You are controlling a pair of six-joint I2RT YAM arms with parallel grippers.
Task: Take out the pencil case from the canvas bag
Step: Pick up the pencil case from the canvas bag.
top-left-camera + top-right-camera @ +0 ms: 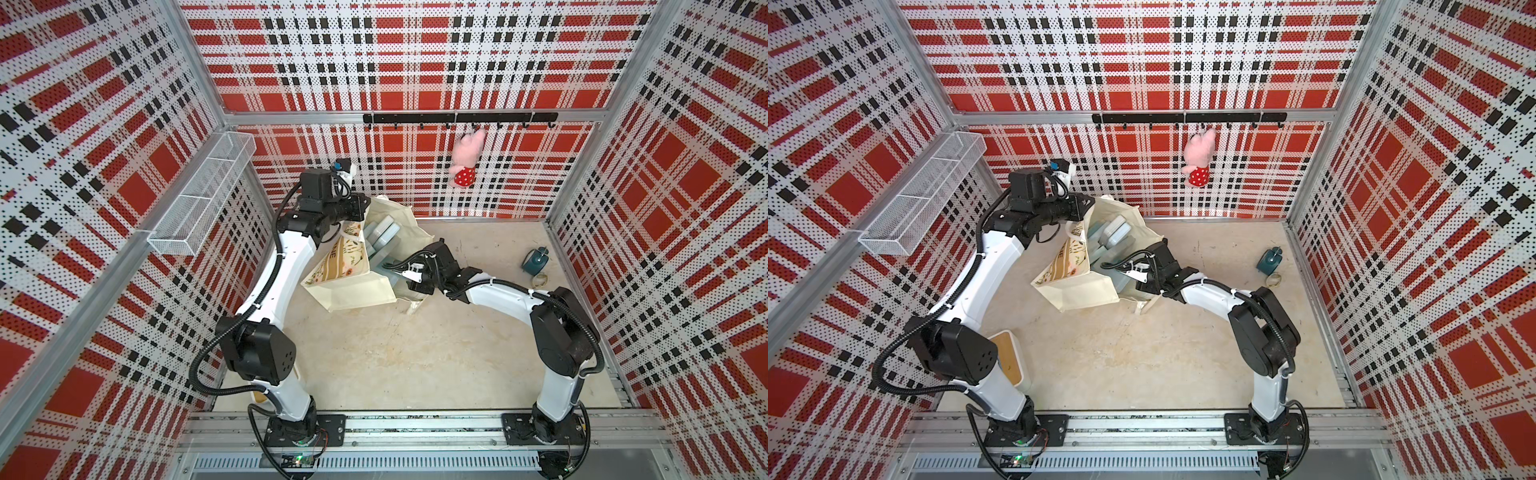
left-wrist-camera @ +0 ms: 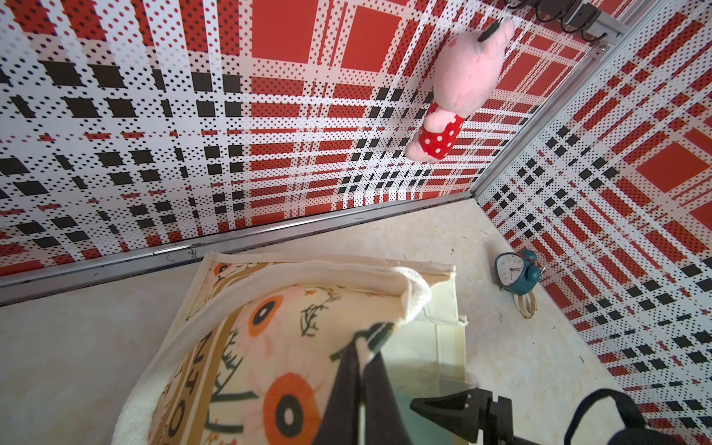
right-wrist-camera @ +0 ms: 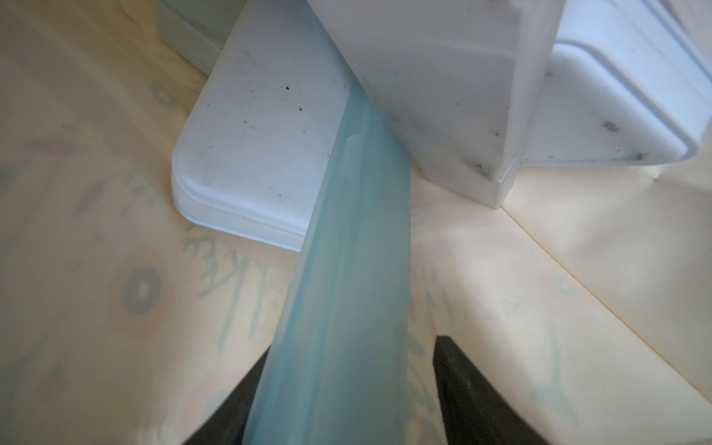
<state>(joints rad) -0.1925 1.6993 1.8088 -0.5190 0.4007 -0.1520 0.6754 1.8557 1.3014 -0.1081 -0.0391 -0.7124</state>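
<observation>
The canvas bag point(image 1: 353, 293) point(image 1: 1084, 291) lies on its side on the floor with its mouth held open. My left gripper point(image 2: 368, 335) point(image 1: 365, 204) is shut on its upper rim by the flower-printed face point(image 2: 293, 346), holding that rim up. Inside lie several pale box-like cases point(image 1: 380, 237) point(image 3: 262, 146). My right gripper point(image 3: 352, 346) point(image 1: 390, 268) reaches into the mouth. Its jaws stand on either side of a translucent blue pencil case point(image 3: 346, 277). One finger touches the case and a gap shows at the other finger point(image 3: 458, 385).
A teal alarm clock point(image 1: 536, 259) and a rubber band point(image 1: 540, 280) lie at the right wall. A pink plush toy point(image 1: 467, 158) hangs from the hook rail point(image 1: 457, 118). A wire basket point(image 1: 203, 191) juts from the left wall. A wood-topped white object point(image 1: 1009, 357) sits by the left arm's base.
</observation>
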